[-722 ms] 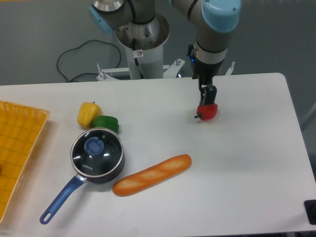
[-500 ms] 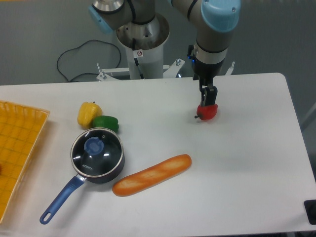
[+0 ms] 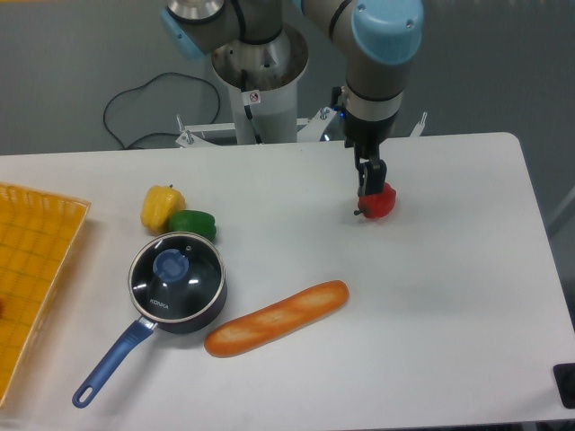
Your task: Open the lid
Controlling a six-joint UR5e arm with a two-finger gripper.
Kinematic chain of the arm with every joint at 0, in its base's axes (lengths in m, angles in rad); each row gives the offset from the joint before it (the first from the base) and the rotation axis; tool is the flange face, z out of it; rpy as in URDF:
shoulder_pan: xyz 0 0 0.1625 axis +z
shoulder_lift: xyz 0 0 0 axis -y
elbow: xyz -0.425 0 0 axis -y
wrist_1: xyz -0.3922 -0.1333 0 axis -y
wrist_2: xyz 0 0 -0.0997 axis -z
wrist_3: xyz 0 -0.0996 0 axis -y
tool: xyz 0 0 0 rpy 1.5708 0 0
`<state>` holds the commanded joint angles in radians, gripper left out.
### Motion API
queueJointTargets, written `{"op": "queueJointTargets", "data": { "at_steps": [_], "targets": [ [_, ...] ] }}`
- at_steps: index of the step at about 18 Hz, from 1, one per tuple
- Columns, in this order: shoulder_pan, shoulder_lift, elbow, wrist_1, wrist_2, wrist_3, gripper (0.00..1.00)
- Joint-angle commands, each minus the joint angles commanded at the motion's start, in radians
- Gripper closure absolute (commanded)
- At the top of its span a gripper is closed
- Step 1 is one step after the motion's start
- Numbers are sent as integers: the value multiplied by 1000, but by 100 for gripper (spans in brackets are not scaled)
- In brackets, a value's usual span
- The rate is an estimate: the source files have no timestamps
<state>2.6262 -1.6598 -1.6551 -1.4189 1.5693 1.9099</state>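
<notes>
so the lid (image 3: pixel 176 276) is sitting flat on the dark blue saucepan (image 3: pixel 171 296), closed, over on the front-left part of the white table (image 3: pixel 431 305). It's clear glass with a metal rim, blue knob (image 3: pixel 170 264) dead centre, and a bit of white lettering near the front edge that's too small to read properly. The pan's long blue handle (image 3: pixel 110 361) sticks out toward the front-left corner.

The gripper (image 3: pixel 367 176) is nowhere near it: it's well apart, up toward the back of the table and off to the right of the pot, pointing straight down. Its fingertips are well above a red pepper (image 3: pixel 377 203), appearing over its left side from this view. Whether the fingers are actually pinching anything or just parked there with a gap, I honestly can't tell from this angle, they're small and dark against the pepper.

Between the two, a baguette (image 3: pixel 276 318) lies diagonally just right of the pan, its left end close to the pan's wall. Behind the pot there's a yellow pepper (image 3: pixel 161 206) and a green pepper (image 3: pixel 192 223) touching each other, the green one just beside the lid's rim. An orange-yellow mesh tray (image 3: pixel 31 278) runs off the left edge
</notes>
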Motion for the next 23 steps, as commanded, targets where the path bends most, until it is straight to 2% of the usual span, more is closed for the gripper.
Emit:
{"op": "queueJointTargets", "data": {
  "at_steps": [5, 7, 10, 12, 14, 16, 18, 23],
  "targets": [
    [-3, 0, -46, 2, -18, -60, 0],
    [-3, 6, -64, 29, -52, -96, 0],
    [-20, 0, -69, 41, -113, -337, 0],
    [-64, -15, -68, 40, -112, -409, 0],
    [-72, -29, -54, 40, -118, -509, 0],
    [-96, -46, -42, 104, -138, -627, 0],
    [-126, -64, -40, 161, -135, -657, 0],
    [-163, -72, -35, 173, -112, -674, 0]
  ]
}}
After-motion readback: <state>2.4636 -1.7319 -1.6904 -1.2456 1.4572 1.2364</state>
